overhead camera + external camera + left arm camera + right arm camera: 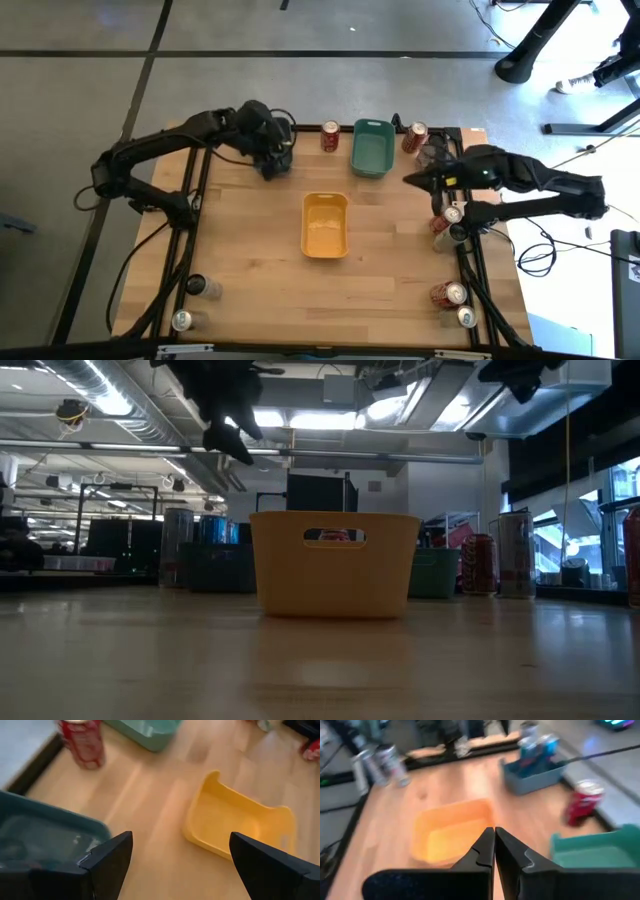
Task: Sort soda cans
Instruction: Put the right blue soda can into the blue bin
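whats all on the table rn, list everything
yellow bin: one, yellow, table centre
teal bin: one, teal, far edge
blue-grey bin: one, blue-grey, far left, below the left hand
red cans: two, red, one on each side of the teal bin
right-edge cans: at least three, red and silver, along the right edge
near-left cans: two, one dark and one silver, near-left corner
left hand: one, dark, open, raised at far left
right hand: one, dark, shut, raised at right
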Robot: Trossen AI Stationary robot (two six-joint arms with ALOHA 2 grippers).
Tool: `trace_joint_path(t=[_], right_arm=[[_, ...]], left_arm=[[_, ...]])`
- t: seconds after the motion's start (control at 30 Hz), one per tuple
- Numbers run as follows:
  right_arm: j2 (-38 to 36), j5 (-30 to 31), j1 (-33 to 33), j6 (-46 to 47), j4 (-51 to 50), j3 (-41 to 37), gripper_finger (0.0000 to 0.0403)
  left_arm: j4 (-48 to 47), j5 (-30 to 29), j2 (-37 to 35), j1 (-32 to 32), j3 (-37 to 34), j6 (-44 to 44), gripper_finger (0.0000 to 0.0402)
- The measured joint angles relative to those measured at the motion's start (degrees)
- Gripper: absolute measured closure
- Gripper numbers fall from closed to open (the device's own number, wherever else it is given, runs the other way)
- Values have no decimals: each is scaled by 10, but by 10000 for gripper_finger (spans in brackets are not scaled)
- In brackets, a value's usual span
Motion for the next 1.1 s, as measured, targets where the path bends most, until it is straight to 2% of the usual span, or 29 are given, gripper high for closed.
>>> trace_joint_path(t=[0.13, 0.37, 0.53, 0.8, 0.93, 1.1], right_arm=[[13, -2, 59, 22, -3, 9, 388], [15, 52, 211, 116, -9, 15, 389], [42, 85, 302, 161, -3, 15, 389], [107, 88, 408, 269, -3, 15, 389], [161, 88, 456, 334, -63, 58, 394], [253, 90, 518, 405, -169, 161, 396]], left_arm=[[-7, -43, -4, -41, 0, -40, 82], [-2, -96, -4, -87, 0, -77, 82], [0, -109, -4, -102, 0, -97, 82], [2, -127, -4, -120, 0, -109, 82], [12, -130, -4, -127, 0, -109, 82], [16, -142, -4, -135, 0, -109, 82]])
